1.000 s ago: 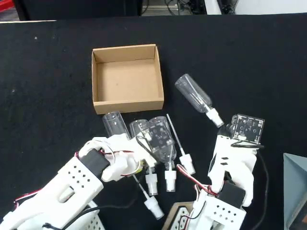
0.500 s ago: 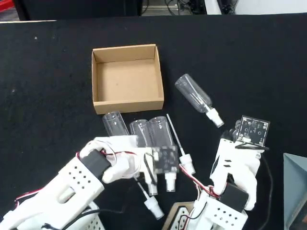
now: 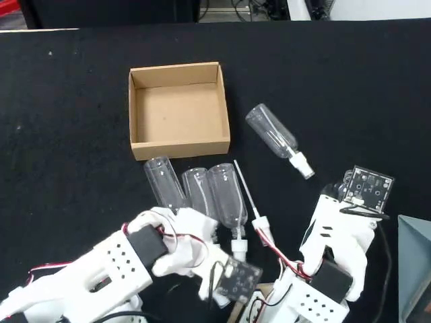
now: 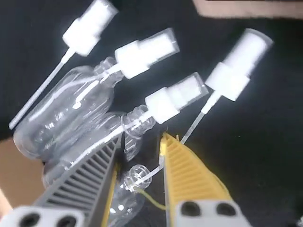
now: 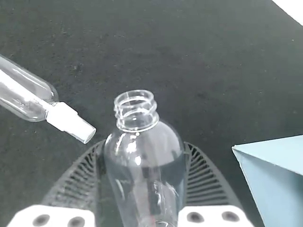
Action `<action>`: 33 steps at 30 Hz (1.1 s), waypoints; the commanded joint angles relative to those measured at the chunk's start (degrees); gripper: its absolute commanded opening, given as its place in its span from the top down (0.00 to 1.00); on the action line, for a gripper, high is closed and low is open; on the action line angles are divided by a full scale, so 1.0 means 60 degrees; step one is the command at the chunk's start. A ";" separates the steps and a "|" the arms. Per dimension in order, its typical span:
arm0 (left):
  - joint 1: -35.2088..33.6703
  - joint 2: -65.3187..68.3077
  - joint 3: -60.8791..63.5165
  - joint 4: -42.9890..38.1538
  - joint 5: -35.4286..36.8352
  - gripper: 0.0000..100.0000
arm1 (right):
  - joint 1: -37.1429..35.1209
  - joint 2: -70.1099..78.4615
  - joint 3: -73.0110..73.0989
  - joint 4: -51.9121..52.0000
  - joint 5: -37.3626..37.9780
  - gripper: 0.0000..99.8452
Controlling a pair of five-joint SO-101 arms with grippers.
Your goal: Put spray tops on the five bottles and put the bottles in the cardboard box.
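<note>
Between the ribbed fingers of my right gripper sits a clear topless bottle, pinched at its body, its open threaded neck pointing away from me. Just beyond it, off to one side, a capped bottle lies on the black table. A blue-grey block sits near on the other side.

My left gripper is spread, with its grey finger and yellow finger flanking the open neck of an uncapped bottle. Whether either finger touches it I cannot tell. Ahead of those fingers two bottles have white spray tops with tubes slid into their necks, the heads just off the rims. Two loose spray tops with thin tubes lie alongside.

From above, the cardboard box lies open beyond those bottles' bases, and my left wrist hangs over their necks, covering part of them.
</note>
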 commanded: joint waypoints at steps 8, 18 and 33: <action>0.0447 0.0059 0.0432 0.0000 -0.1714 0.88 | 0.0264 -0.0872 -0.0696 0.0044 -0.0059 0.93; 0.0593 0.1495 0.0520 -0.1128 -0.1773 0.88 | 0.0220 -0.0886 -0.0681 0.0088 -0.0073 0.93; 0.0667 0.4352 -0.1121 -0.1158 -0.1875 0.88 | 0.0264 -0.0901 -0.0549 0.0044 -0.0073 0.93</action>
